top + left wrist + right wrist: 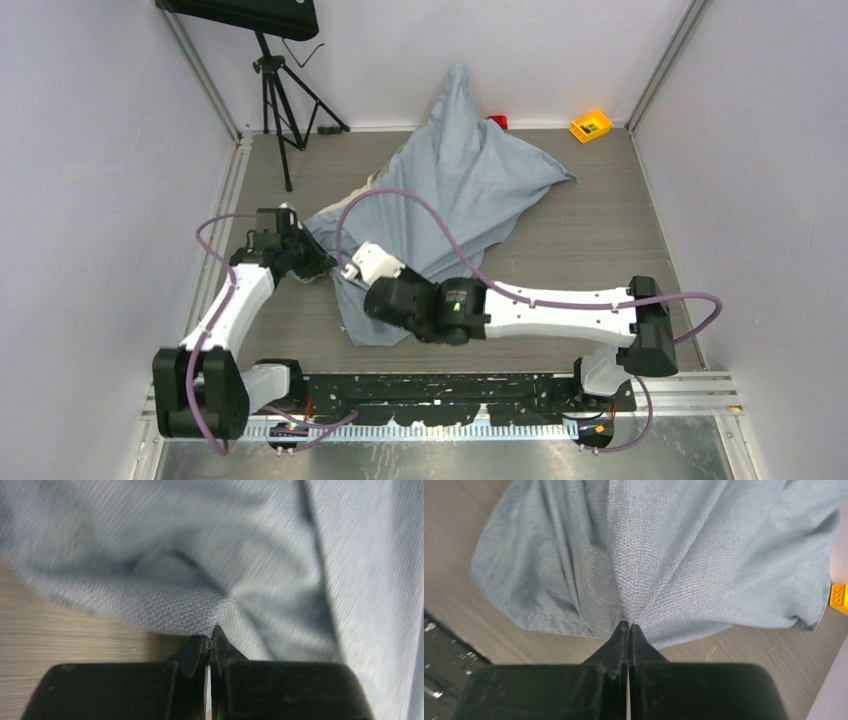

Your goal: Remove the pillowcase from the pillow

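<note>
A grey wood-grain tabletop (600,240) walled in by pale panels carries the pillowcase (470,180), which lies rumpled from the middle toward the back wall. The pillow (370,183) is almost wholly inside it; only a cream sliver shows at the left edge. Both tools work the near left end of the cloth, close together. The left tool (212,641) is pressed together with a small nip of pillowcase at its tips. The right tool (629,629) is likewise closed on a tuck of fabric, with folds fanning out from the pinch.

The main risk is that nothing pins the pillow down: with both tools on the cloth, a pull would likely drag the whole bundle across the tabletop instead of stripping it. Each bite looks thin, so the weave could slip free under load. Whether either pinch has also caught the pillow beneath cannot be told; if so, the two would move as one. The right arm's purple cable (420,205) arcs over the pillowcase and might snag
</note>
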Controlling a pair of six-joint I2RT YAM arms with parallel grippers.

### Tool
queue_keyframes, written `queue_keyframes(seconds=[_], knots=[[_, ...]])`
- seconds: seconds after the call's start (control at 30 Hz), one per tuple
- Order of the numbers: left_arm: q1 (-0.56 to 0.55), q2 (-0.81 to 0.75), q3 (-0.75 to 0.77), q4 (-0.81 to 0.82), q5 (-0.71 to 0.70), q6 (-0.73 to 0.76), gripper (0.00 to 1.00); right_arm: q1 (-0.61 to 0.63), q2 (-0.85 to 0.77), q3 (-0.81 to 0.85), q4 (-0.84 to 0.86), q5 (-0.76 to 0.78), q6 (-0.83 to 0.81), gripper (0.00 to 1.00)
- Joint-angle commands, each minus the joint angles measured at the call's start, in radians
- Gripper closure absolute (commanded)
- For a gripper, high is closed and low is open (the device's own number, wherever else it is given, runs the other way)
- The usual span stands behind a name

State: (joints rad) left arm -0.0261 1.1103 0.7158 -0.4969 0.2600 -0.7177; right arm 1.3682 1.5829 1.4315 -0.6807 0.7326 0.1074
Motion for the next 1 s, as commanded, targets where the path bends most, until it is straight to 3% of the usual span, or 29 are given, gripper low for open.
queue_keyframes(seconds=[0.0, 0.17, 0.3, 0.4, 0.5, 0.67, 0.77, 0.87, 0.97], knots=[[-0.079, 0.126, 0.113, 0.132, -0.051, 0.008, 1.00, 0.097, 0.034, 0.105, -0.060, 0.084, 0.118, 1.00], [-0.250, 0.283, 0.239, 0.165, -0.194, -0.010, 1.00, 0.133, 0.043, 0.207, -0.029, 0.022, 0.095, 1.00], [-0.271, 0.391, 0.274, 0.268, -0.229, -0.023, 1.00, 0.128, 0.005, 0.201, 0.023, 0.072, 0.061, 1.00], [-0.271, 0.487, 0.326, 0.369, -0.153, 0.025, 1.00, 0.074, -0.031, 0.197, 0.026, 0.095, 0.076, 1.00], [-0.277, 0.529, 0.374, 0.438, -0.037, 0.066, 1.00, -0.095, -0.068, 0.186, -0.007, -0.043, 0.176, 1.00], [-0.273, 0.386, 0.358, 0.261, -0.229, 0.074, 1.00, -0.372, -0.135, 0.083, -0.028, -0.174, 0.303, 1.00], [-0.248, 0.275, 0.299, 0.097, -0.428, 0.094, 1.00, -0.454, -0.181, -0.013, -0.017, -0.176, 0.313, 1.00], [-0.201, 0.208, 0.235, 0.003, -0.537, 0.097, 0.99, -0.514, -0.191, -0.082, -0.017, -0.225, 0.322, 1.00], [-0.180, 0.209, 0.252, -0.147, -0.644, 0.058, 0.79, -0.528, -0.176, -0.130, 0.012, -0.295, 0.322, 1.00]])
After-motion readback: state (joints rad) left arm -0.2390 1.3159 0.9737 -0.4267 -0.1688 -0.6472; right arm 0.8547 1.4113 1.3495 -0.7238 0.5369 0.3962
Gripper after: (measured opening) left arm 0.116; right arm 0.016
